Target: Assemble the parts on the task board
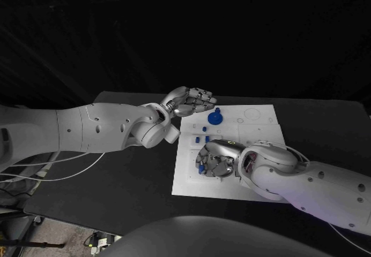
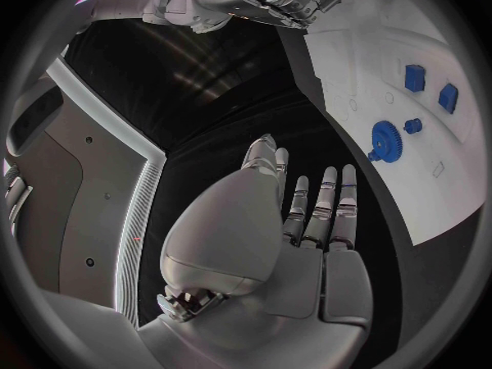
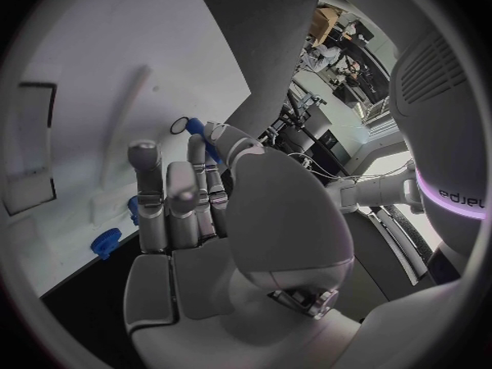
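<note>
A Sharpa robot works over the white task board (image 1: 259, 115) at the middle of a black table (image 1: 116, 182), both silver hands in play. The right hand (image 1: 216, 160) is raised over the near half of the board, palm down, its fingers (image 3: 169, 197) held close together and lightly bent above several small blue parts (image 1: 202, 167); a slim blue part (image 3: 212, 150) shows just past the fingertips in the right wrist view, but whether it is pinched or merely touched cannot be told. That raised, hooded pose suggests the hand is between picking up and seating a piece. The left hand (image 1: 189, 101) hovers off the board's far left corner, fingers (image 2: 328, 209) nearly straight with nothing visible in them, apparently parked clear so the other arm has room. A blue gear (image 1: 215, 118) sits on the board's far half near the left hand, with small blue blocks (image 2: 430, 88) just beside it on the plate. Empty outlines on the board's far right suggest assembly is far from done.
</note>
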You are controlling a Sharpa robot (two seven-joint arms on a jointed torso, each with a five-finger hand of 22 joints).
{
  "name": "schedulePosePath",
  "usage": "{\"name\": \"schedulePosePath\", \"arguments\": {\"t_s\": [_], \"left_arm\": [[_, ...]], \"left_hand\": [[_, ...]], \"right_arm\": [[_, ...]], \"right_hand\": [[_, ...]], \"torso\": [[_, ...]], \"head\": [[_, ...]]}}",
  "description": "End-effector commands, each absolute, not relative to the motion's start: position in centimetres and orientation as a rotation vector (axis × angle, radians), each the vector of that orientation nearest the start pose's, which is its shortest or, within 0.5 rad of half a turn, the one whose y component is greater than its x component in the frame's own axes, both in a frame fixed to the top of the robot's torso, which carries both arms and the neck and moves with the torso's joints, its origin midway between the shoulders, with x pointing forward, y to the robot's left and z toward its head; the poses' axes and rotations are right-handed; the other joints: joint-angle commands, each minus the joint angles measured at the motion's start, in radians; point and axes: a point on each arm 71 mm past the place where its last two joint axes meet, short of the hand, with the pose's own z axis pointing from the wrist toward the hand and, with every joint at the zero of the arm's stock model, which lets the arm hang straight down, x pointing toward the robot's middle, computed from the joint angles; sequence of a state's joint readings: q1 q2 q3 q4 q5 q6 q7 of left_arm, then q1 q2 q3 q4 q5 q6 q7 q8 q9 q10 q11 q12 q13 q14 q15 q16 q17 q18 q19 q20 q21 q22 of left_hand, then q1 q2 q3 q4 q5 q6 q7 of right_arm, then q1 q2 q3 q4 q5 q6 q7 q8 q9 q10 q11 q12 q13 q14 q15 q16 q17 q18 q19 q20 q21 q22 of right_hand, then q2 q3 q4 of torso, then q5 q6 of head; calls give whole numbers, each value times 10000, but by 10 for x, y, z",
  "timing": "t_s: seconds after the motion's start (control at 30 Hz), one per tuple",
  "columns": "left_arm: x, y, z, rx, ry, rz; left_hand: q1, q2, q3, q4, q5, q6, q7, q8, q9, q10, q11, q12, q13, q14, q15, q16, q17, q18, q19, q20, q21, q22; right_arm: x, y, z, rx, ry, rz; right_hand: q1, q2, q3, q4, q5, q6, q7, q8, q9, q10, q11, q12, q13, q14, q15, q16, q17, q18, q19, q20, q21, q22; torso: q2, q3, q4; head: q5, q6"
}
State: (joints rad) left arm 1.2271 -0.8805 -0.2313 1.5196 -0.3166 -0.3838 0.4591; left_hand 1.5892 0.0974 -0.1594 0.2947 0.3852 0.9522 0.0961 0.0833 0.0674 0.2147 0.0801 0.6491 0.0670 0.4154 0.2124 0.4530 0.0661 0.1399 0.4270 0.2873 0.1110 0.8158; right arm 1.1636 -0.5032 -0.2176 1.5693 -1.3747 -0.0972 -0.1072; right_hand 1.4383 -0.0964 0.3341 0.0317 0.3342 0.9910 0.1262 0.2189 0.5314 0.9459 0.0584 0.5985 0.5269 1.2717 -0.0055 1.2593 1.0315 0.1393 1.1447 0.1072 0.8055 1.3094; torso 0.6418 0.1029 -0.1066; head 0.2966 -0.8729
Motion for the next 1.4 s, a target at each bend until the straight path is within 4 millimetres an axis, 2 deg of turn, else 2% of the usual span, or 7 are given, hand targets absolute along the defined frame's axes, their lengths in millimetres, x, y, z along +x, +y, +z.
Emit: {"name": "schedulePosePath", "arguments": {"t_s": [0.03, 0.57, 1.03, 1.4], "left_arm": [[465, 226, -222, -7275, 15520, -13532], [465, 224, -222, -7282, 15585, -13561], [466, 223, -222, -7285, 15628, -13566], [466, 222, -223, -7288, 15697, -13598]], "left_hand": [[-23, 7, -54, -11, 18, -1, 9, 23, -8, -21, 75, 38, -12, -38, 1, 45, -14, -129, -32, 17, 55, -10], [-24, 18, -60, -17, 20, -1, 5, 24, -8, -23, 74, 41, -13, -48, -3, 47, -15, -129, -32, 17, 58, -11], [-24, 18, -60, -17, 20, -1, 5, 24, -8, -23, 74, 41, -13, -48, -3, 47, -15, -129, -32, 17, 58, -11], [-22, 24, -63, -19, 21, -4, 4, 23, -9, -26, 75, 42, -13, -57, -7, 47, -16, -130, -34, 17, 60, -13]], "right_arm": [[394, -23, -262, -5511, 20340, 9764], [396, -33, -263, -5257, 20060, 9628], [395, -34, -264, -5527, 20024, 9524], [393, -32, -263, -5589, 19603, 9762]], "right_hand": [[-51, -11, 52, -45, 57, -58, -1, -30, -2, -27, 33, -59, -11, -24, 59, -56, -8, 43, -62, 13, -31, 705], [-6, -14, 87, -106, 152, -54, 12, -54, 2, -12, 41, -114, -44, -13, 67, -44, 10, 42, -59, 22, -10, 711], [3, -45, 93, -144, 199, -87, 29, -90, -4, -18, 56, -155, -64, 3, 72, -33, 20, 42, -50, 26, 12, 716], [-10, -24, 103, -168, 57, -153, 41, -156, -12, -52, 69, -221, -88, 24, 90, -14, 41, 25, -1, 42, 110, 736]], "torso": [[0, 1, -1], [3, 0, -2], [0, -2, 0], [5, 1, -1]], "head": [[30, 3], [52, 3], [35, 3], [38, 3]]}}
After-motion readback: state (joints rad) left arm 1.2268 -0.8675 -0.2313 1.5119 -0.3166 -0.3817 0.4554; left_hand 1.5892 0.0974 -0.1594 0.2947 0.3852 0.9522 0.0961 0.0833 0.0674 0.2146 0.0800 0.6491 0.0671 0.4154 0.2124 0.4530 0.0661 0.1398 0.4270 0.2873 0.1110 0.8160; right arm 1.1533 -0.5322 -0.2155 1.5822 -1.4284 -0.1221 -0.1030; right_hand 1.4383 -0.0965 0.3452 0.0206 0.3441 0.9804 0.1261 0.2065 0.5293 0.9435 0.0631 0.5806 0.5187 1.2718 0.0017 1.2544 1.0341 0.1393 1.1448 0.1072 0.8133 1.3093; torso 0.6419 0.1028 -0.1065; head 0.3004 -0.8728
